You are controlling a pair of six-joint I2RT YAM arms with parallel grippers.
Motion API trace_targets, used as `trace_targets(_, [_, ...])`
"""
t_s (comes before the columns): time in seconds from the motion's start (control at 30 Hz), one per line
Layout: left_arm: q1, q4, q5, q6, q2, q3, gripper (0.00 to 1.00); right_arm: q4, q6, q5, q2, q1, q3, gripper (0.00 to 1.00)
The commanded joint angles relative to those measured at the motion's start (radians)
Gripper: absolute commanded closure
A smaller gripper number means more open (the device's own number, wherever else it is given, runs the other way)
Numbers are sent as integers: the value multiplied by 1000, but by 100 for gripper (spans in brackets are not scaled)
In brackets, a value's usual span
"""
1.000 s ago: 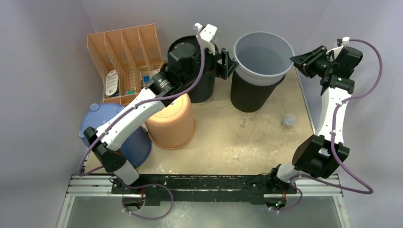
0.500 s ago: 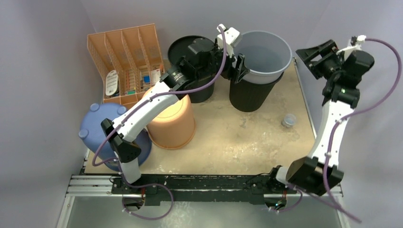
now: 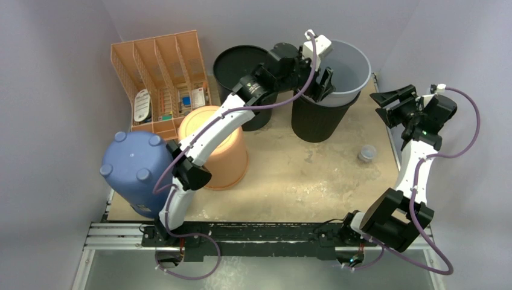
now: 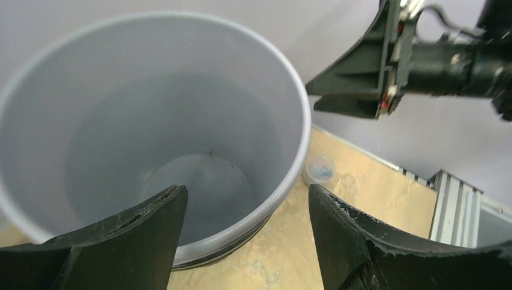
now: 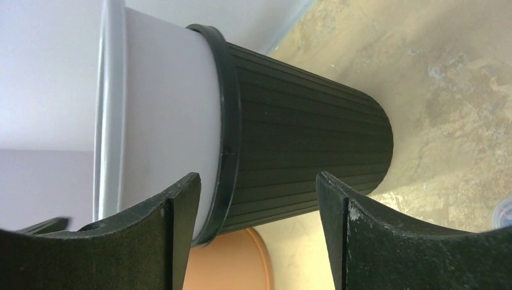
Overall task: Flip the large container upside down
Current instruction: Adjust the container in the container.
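**Top view.** Found the left gripper [image 3: 323, 81] swung across from the second black bin [image 3: 238, 63] to the left rim of the grey bucket [image 3: 350, 60], jaws spread wide, nothing gripped. Found the right gripper [image 3: 392, 101] drawn back from the bucket's right rim, now near it but apart, jaws reopened wide and empty. Judged as a change of approach, with the right side let go and the left lining up. Inversion not yet begun. Located the bucket at the far right of the table, mouth up, nested in a black ribbed bin [image 3: 317, 124].

**Left wrist view.** Looked down into the grey bucket [image 4: 90, 139] and noted a smooth pale wall, a rounded rim and an empty inside. Saw the left gripper [image 4: 244, 199] spread over the near rim; cannot tell whether touching. Saw the right gripper [image 4: 362, 78] beyond the far rim, clear of it.

**Right wrist view.** Saw the right gripper [image 5: 258, 181] open and facing the pair side-on. Noted the grey bucket [image 5: 163, 109] standing well out of the black ribbed bin [image 5: 302, 127], with the bin's collar snug around it. Judged a risk of the bin lifting along with the bucket.
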State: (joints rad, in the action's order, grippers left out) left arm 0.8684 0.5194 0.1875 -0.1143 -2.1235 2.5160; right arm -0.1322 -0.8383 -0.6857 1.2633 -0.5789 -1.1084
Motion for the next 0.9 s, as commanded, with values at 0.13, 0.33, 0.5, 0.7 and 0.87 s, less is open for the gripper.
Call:
trace_targets(0.13, [9, -23, 91, 4, -60, 29, 27, 48, 43, -92, -14, 1, -22, 26])
trace_targets(0.33, [18, -1, 89, 24, -78, 32, 35, 148, -48, -120, -16, 28, 33, 26])
trace_targets(0.5, [59, 96, -33, 139, -74, 29, 45, 221, -102, -124, 14, 88, 49, 30])
trace_targets(0.7, [81, 191, -156, 261, -42, -9, 45, 250, -114, -89, 35, 145, 58, 35])
trace_targets(0.87, [81, 183, -153, 271, -63, -4, 63, 265, -136, -17, 50, 173, 70, 45])
